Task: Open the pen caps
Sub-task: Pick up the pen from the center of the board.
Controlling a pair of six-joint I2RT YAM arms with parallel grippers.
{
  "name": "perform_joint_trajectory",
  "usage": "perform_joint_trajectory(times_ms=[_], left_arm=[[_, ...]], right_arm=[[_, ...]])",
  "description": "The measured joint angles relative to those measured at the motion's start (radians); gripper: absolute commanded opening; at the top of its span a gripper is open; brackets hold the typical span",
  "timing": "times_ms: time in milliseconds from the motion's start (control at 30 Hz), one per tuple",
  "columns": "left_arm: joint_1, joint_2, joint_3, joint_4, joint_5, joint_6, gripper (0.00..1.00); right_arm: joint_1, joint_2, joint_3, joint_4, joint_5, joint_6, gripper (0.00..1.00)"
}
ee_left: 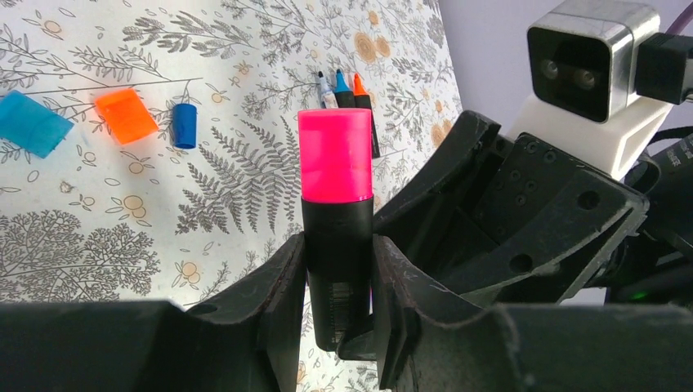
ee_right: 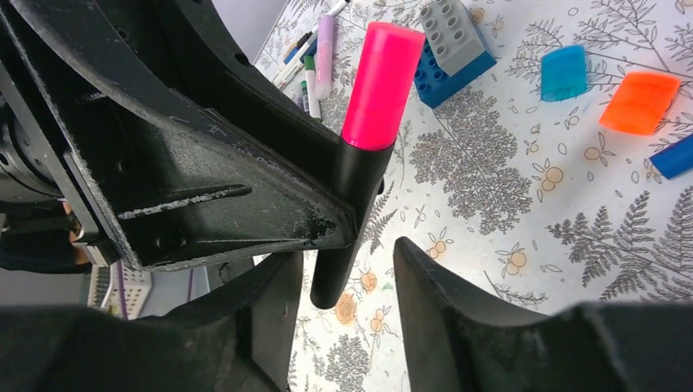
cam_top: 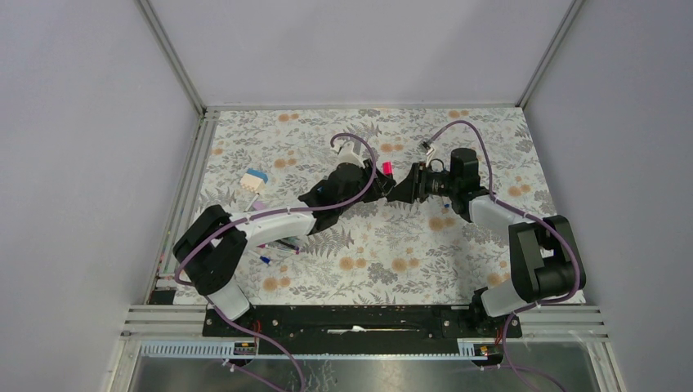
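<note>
1. Pink cap (ee_left: 333, 155) sits on a black barrel (ee_left: 337, 245). I see no gap at the seam, so I judge this cap not yet off.
2. My left gripper (ee_left: 338, 282) is clenched on the barrel, 1 finger on each side, below the cap. The whole cap stands clear beyond the fingertips.
3. In the top view the pen is up off the cloth (ee_left: 98, 245), mid-table, between my 2 arms.
4. My right gripper (ee_right: 350, 253) is about half open and grasps nothing. In its wrist view the barrel's tail end shows in the gap between the fingers. Whether it touches either one, I cannot tell.
5. Key relation: from the right fingers the cap lies further out, past the fingertips. The long axis leans up and to the right in that view.
6. The right is the free hand and sits just beside the pen, facing it.
7. My judgement: the right must close on the barrel's tail end where it is, then the left must let go.
8. Clamping where it hangs now would take the barrel, not the cap.
9. Loose on the cloth, well apart from both grippers: blue cap (ee_left: 31, 122), orange cap (ee_left: 125, 114), small blue cap (ee_left: 185, 124).
10. Also there: a block (ee_right: 453, 49) and a bunch of pens (ee_right: 315, 61).
</note>
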Motion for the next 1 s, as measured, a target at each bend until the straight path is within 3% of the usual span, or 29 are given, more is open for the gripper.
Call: perform_joint_trajectory(times_ms=[200,367,400,500,567,767,1000], left_arm=[[-0.006,0.001,0.003,0.0,-0.023,0.001,0.0],[-0.01,0.003,0.003,0.0,-0.042,0.002,0.0],[-0.01,0.003,0.003,0.0,-0.045,0.002,0.04],[-0.01,0.004,0.003,0.0,-0.051,0.002,0.39],[-0.012,0.004,0.003,0.0,-0.052,0.007,0.57],[0.001,-0.069,-0.028,0.041,0.004,0.076,0.97],[0.082,-0.28,-0.136,0.099,0.107,0.206,0.99]], right_arm=[[0.016,0.0,-0.001,0.005,0.02,0.034,0.29],[0.019,0.002,-0.001,0.003,0.043,0.055,0.03],[0.02,0.002,-0.001,0.003,0.047,0.056,0.0],[0.02,0.002,-0.001,-0.001,0.052,0.052,0.0],[0.02,0.002,0.003,-0.014,0.051,0.039,0.0],[0.019,0.011,0.035,-0.08,-0.016,-0.034,0.0],[0.013,0.026,0.069,-0.116,-0.146,-0.112,0.0]])
